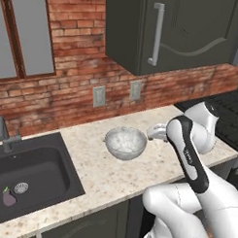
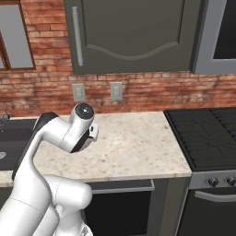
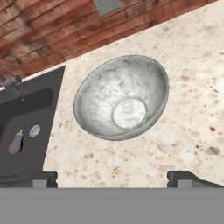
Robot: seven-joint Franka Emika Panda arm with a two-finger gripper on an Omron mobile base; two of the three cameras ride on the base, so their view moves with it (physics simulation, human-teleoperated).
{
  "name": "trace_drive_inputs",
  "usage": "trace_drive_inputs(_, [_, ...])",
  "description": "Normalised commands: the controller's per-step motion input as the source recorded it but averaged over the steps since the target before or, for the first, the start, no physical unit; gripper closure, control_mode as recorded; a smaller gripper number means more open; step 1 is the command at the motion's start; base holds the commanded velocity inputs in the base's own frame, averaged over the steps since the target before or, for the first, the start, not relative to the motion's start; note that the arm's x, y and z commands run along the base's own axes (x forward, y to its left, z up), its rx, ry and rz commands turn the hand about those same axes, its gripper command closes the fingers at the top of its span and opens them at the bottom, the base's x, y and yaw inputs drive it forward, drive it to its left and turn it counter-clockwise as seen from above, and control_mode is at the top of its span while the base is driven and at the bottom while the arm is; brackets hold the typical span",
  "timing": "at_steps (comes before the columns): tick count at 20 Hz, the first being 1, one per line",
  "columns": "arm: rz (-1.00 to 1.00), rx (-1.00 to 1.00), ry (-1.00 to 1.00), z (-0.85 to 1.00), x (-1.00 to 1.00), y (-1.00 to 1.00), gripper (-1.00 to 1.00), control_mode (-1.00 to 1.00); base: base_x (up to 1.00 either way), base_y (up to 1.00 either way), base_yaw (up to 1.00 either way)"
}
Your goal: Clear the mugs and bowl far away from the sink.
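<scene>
Bowl: pale grey-white speckled bowl (image 1: 125, 142) stands upright on the speckled stone counter (image 1: 104, 174), to the right of the sink and well apart from the back wall; in the hand view the bowl (image 3: 122, 97) lies above and between the fingertips, its flat round bottom showing
Sink: dark grey basin (image 1: 31, 178) set into the counter at the left, its near edge close to the bowl but not touching it
Tap: grey metal tap (image 1: 4, 133) rises at the back rim of the sink
Eggplant: small purple eggplant (image 1: 9, 198) lies in the basin just beside the round drain (image 1: 21, 188); the hand view also shows the eggplant (image 3: 15, 143)
Gripper: gripper (image 3: 113, 178) hangs above the counter with its jaws spread wide and nothing between them; the two dark fingertips (image 3: 181, 178) stand short of the bowl, not touching it
Arm: white arm (image 1: 190, 152) reaches from the lower right toward the bowl
Wall: red brick with two pale outlets (image 1: 99, 96)
Stove: black cooktop (image 2: 207, 133) sits at the right end of the counter
Cabinet: dark upper cabinet (image 1: 168, 30) with a long metal handle hangs above the counter
</scene>
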Motion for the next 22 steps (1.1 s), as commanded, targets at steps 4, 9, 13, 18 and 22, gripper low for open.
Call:
trace_drive_inputs(4, [0.00, 0.00, 0.02, -0.31, 0.16, 0.01, -1.00, -1.00, 0.00, 0.00, 0.00])
trace_drive_inputs(9, [0.00, 0.00, 0.06, -0.24, 0.15, 0.00, -1.00, -1.00, 0.00, 0.00, 0.00])
trace_drive_inputs(13, [0.00, 0.00, 0.07, -0.10, 0.18, 0.00, -1.00, -1.00, 0.00, 0.00, 0.00])
trace_drive_inputs(18, [0.00, 0.00, 0.05, -0.08, 0.22, 0.00, -1.00, -1.00, 0.00, 0.00, 0.00])
trace_drive_inputs(22, [0.00, 0.00, 0.09, -0.18, 0.23, 0.00, -1.00, -1.00, 0.00, 0.00, 0.00])
